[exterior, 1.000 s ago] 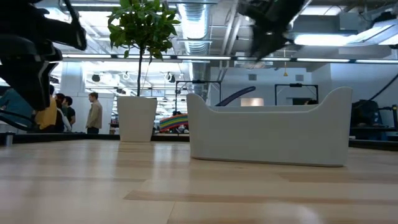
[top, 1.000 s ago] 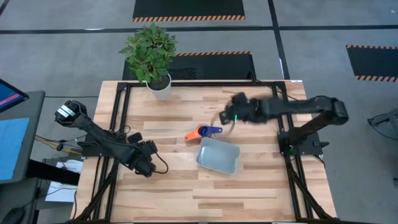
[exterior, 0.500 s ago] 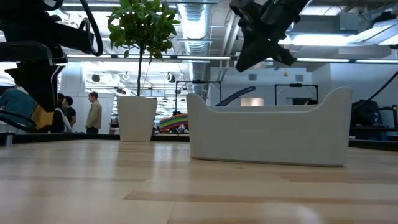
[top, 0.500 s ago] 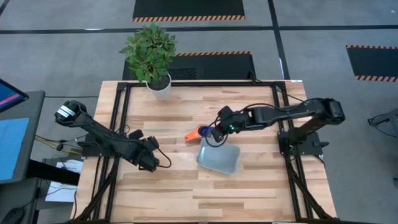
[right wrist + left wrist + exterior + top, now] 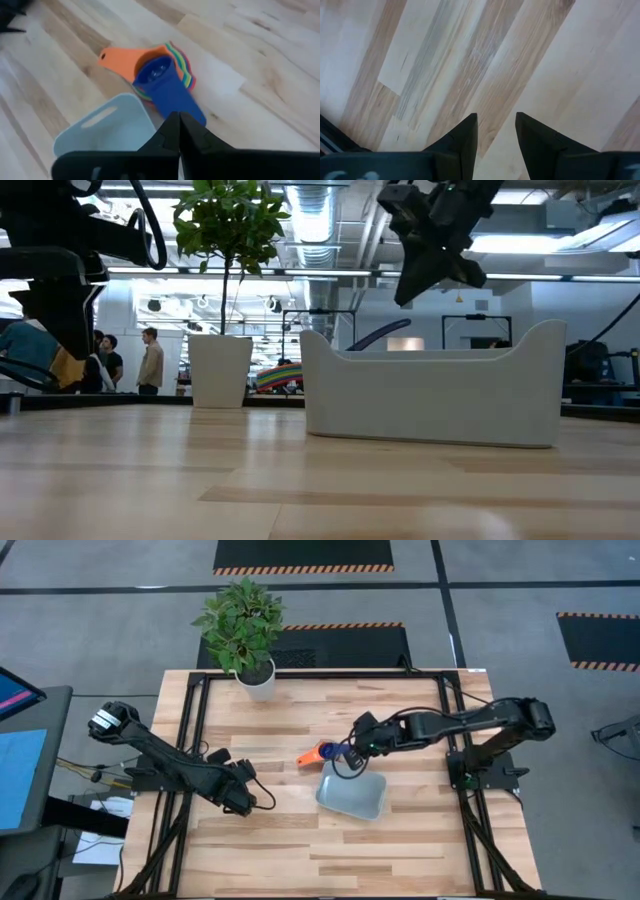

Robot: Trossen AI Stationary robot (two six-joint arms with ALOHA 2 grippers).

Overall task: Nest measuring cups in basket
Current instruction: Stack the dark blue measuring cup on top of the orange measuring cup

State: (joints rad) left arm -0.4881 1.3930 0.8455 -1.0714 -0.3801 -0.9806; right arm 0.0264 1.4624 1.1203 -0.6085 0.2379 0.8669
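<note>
The measuring cups (image 5: 157,72) sit nested in one stack on the wood, just beyond the basket's far left corner. The dark blue cup is on top, and the orange handle (image 5: 117,60) points toward the table's left. The pale basket (image 5: 351,791) stands near the table's middle. My right gripper (image 5: 178,117) is shut. It hangs above the dark blue handle (image 5: 180,100), clear of it, well above the basket's rim in the low view (image 5: 415,290). My left gripper (image 5: 495,120) is open over bare wood at the near left (image 5: 240,798).
A white pot with a green plant (image 5: 255,680) stands at the table's far left edge. Black frame rails run along the table's left and right sides. Bare wood lies between the left gripper and the basket. People stand in the room beyond the table.
My right gripper has come from the far right, toward the table's left and near edge and downward, tipping more steeply, and now hangs over the stack of cups. The cups and the basket have stayed where they were.
</note>
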